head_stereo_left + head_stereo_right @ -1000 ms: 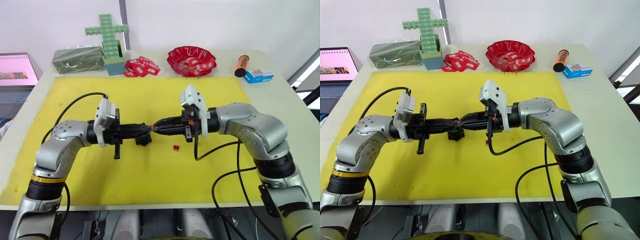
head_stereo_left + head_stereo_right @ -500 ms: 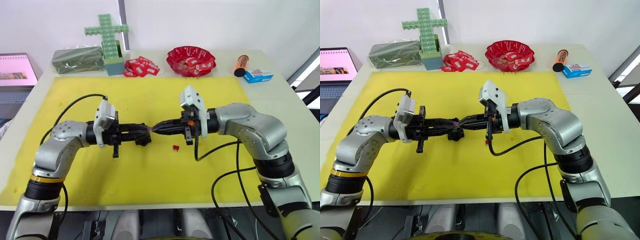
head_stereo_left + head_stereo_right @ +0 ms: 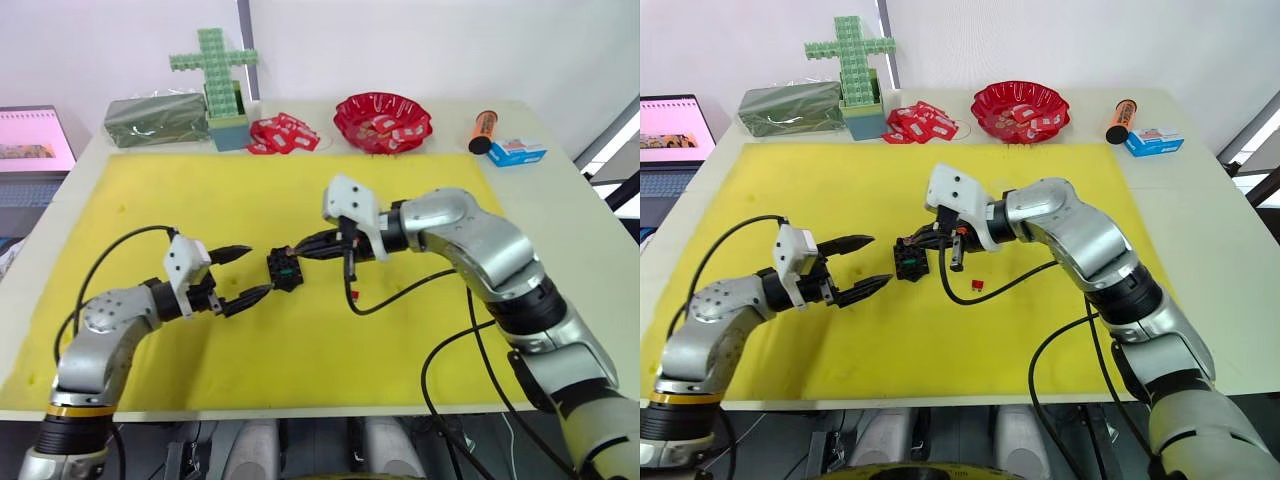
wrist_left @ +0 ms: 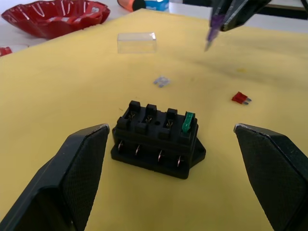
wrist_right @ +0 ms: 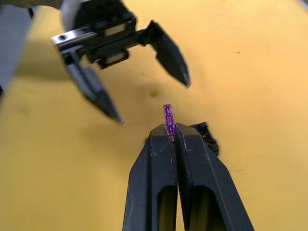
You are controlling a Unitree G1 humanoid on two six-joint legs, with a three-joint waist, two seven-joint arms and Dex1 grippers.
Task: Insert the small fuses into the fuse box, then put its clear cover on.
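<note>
You get bright, even, diffuse light over the whole yellow mat [image 3: 300, 340], with no hard glare on it. Shadows are soft and short: a faint one lies close under the fuse box [image 4: 156, 144], and pale cable shadows fall on the mat in the head views. The red bowl [image 3: 383, 120] carries small highlights. In the left wrist view, the fuse box is sharp, while the right gripper's tip at the top looks blurred. In the right wrist view, the purple fuse [image 5: 169, 120] is crisp and the mat behind is soft.
</note>
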